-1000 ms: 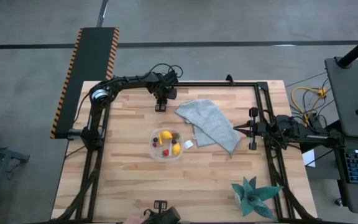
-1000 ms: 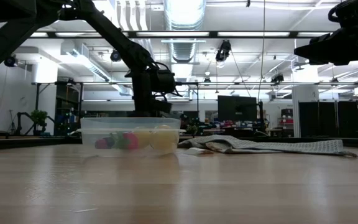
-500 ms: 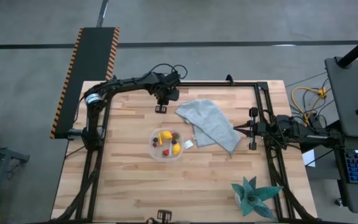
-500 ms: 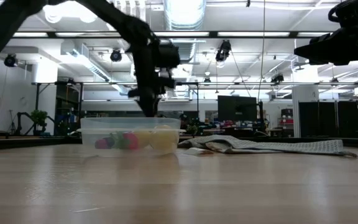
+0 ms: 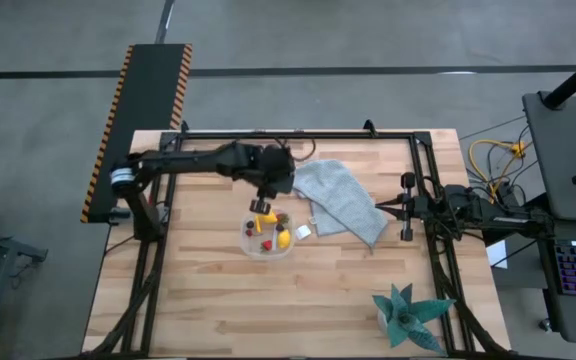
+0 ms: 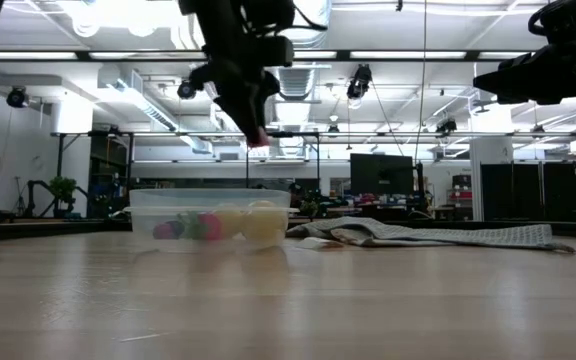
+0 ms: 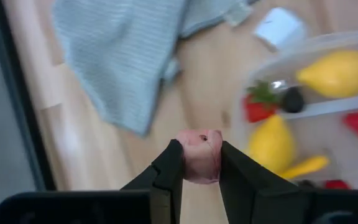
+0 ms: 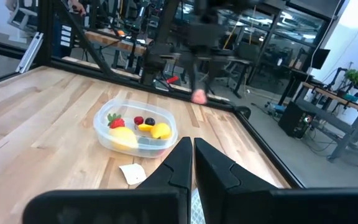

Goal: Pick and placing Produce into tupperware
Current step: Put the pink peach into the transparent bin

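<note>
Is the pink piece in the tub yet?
Not yet. The left claw holds the pink piece above the tub.

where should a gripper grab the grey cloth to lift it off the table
Probably best at the cloth's lower corner nearest the right gripper, coming straight down from above. In the high view the cloth lies flat and narrows to a point there, so the fingers could pinch that corner across its width. That end also lies away from the tupperware and the left gripper, which holds a pink piece.

produce (image 5: 268, 228) in tupperware (image 5: 247, 243), cloth (image 5: 340, 200) right
</note>
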Robot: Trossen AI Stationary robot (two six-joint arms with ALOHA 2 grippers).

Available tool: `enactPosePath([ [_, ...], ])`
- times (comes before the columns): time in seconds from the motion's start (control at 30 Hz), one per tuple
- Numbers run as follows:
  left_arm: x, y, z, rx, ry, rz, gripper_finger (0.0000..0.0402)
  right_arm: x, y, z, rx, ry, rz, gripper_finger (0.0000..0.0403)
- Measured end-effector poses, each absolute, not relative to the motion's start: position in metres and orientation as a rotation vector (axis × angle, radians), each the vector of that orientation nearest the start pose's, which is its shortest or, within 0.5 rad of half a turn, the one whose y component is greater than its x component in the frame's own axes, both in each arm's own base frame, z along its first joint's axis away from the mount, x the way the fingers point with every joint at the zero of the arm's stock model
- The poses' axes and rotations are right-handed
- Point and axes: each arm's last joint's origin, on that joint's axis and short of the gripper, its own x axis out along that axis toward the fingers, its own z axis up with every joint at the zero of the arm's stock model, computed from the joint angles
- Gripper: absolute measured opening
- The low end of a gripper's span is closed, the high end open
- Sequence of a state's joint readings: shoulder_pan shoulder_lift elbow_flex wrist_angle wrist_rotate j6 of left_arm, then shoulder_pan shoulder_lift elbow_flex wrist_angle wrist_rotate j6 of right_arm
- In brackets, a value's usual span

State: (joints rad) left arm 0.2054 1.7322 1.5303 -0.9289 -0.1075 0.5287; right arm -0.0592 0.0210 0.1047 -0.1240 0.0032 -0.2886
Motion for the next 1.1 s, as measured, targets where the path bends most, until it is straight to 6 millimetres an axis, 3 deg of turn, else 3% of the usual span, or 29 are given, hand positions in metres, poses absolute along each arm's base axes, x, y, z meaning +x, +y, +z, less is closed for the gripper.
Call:
enactPosePath([
  [0.2,0.346,0.045,0.282,0.358,1.237,-0.060,0.0057,0.092,-0.005,0.185,-0.287,0.048,-0.056,0.0009],
  [0.37,0.344,0.031,0.265,0.294,1.257,-0.149,0.0057,0.092,-0.005,0.185,-0.287,0.049,-0.056,0.0009],
  [0.8,0.340,0.019,0.221,0.210,1.242,-0.226,0.0057,0.092,-0.006,0.186,-0.287,0.047,-0.056,0.0009],
  [1.1,0.335,0.017,0.202,0.184,1.226,-0.275,0.0056,0.092,-0.006,0.186,-0.287,0.047,-0.056,0.0009],
])
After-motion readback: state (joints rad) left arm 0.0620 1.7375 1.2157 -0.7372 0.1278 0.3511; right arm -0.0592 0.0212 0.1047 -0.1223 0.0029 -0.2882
